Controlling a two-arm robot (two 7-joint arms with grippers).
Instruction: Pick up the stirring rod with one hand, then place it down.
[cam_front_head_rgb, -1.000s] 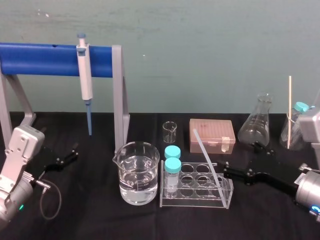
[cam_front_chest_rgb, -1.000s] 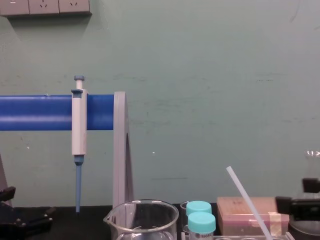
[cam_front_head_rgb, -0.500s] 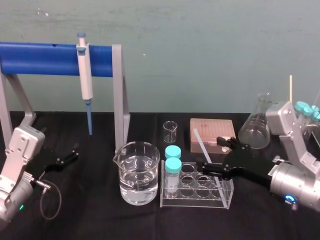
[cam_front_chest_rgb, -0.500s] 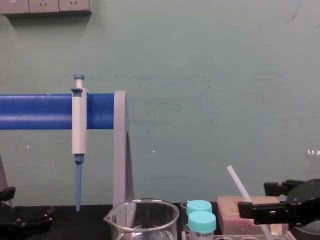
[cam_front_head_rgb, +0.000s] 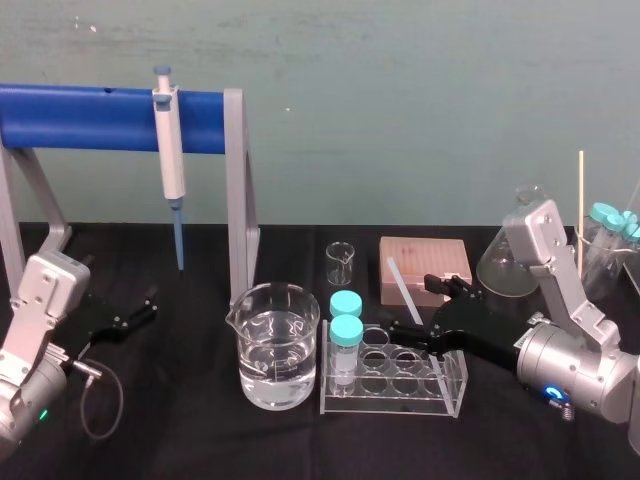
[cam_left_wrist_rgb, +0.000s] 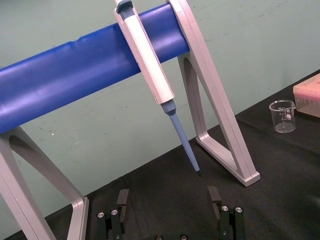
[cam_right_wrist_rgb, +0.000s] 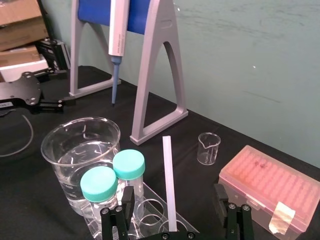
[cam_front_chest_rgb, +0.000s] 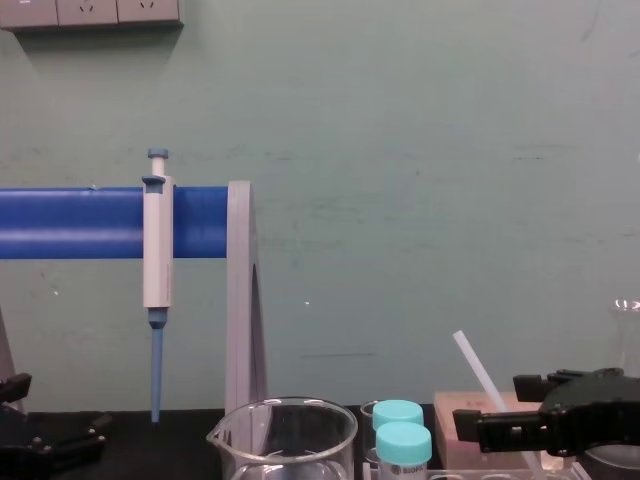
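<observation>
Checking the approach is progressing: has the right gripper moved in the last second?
Yes. The right gripper has travelled left, from beside the tube rack to over it, fingers open astride the stirring rod.

Right arm: the silver-grey, jointed right arm (cam_front_head_rgb: 575, 370) comes in from the right edge. Its rounded forearm lies low and a grey link rises behind it.
Right gripper: the black, blocky-fingered right gripper (cam_front_head_rgb: 425, 310) reaches in toward the centre, held low and about level, with its fingers spread wide.
Left arm: the silver-grey left arm (cam_front_head_rgb: 35, 330) is parked at the lower left.
Left gripper: the black left gripper (cam_front_head_rgb: 148, 306) sits low and points inward, with its fingers parted.
</observation>
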